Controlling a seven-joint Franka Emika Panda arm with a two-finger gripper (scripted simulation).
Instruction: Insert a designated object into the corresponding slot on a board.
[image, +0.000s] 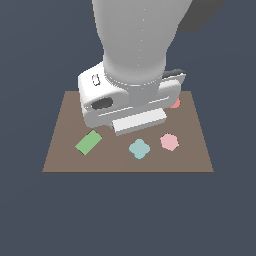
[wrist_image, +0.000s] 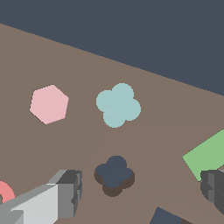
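Currently the board (image: 60, 150) lies flat as a matte brown rectangle on a plain dark ground, and a teal piece rests on its surface. The designated object (wrist_image: 118, 105), a thin pale teal piece with a four-lobed, rounded-cross outline, lies flat on the board near the board's edge. The slot (wrist_image: 114, 173), a dark clover-shaped cutout with visible recessed walls, sits just beside the teal piece, apart from it and unfilled. A pink hexagonal piece (wrist_image: 49, 104) sits sunk in the board, near the teal piece on the side away from a green rectangle (wrist_image: 208, 158). A red rounded piece (wrist_image: 5, 192) shows only in part, beside one finger. A corner of a second dark cutout (wrist_image: 166, 217) appears on the slot's side away from the teal piece.

The end effector (wrist_image: 142, 190) hangs above the board with its grey, blocky fingers (wrist_image: 70, 192) spread wide; they straddle the slot and grip nothing. In the exterior view the smooth white arm (image: 135, 45) hides the slot.
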